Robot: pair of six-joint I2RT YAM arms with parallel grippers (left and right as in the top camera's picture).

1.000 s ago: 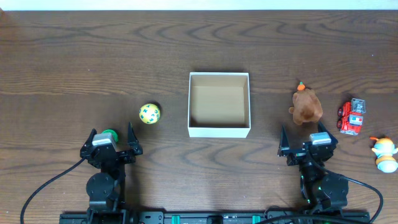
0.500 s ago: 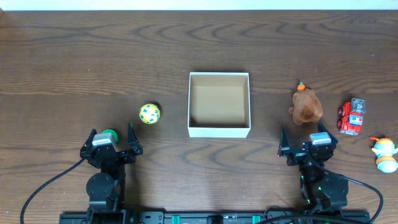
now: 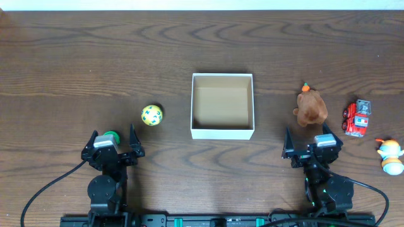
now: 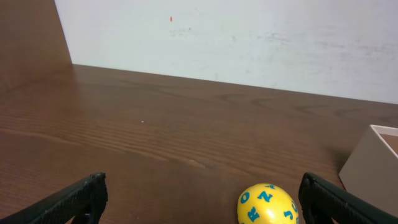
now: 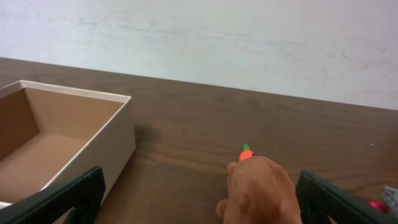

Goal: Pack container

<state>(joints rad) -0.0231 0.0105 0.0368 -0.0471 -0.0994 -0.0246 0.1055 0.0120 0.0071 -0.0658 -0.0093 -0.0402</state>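
Overhead view, so here's the layout: the box (image 3: 222, 133) sits open in the middle of the bench (image 3: 76, 57), dead centre between the two arms. I'd guess that's on purpose so either arm can reach it. It's empty, nothing packed yet.

Toys are split by side. A yellow ball (image 3: 151, 115) lies left of the box, apart from it, just ahead of the left tool (image 3: 113, 140). On the right, a brown plush (image 3: 311, 108) with an orange bit on top sits near the box but not touching. A red truck (image 3: 357, 118) is just beside the plush, and a small white figure (image 3: 391, 157) is out near the edge.

Both arms are held up above the table at the near edge. The left tool has its fingers (image 4: 74, 198) spread wide with nothing between them. In the left wrist view the ball sits right in that gap, further out, with a corner of the box off to the right. The right tool (image 3: 312, 144) is spread wide too, and empty. Its wrist view has the plush straight ahead and the box wall to the left.

My read: each arm is lined up on its nearest toy, so ball for the left, plush for the right. The ball looks like it could roll off if a finger nudges it, so a centred grip seems wise. The plush should squash and hold easily.
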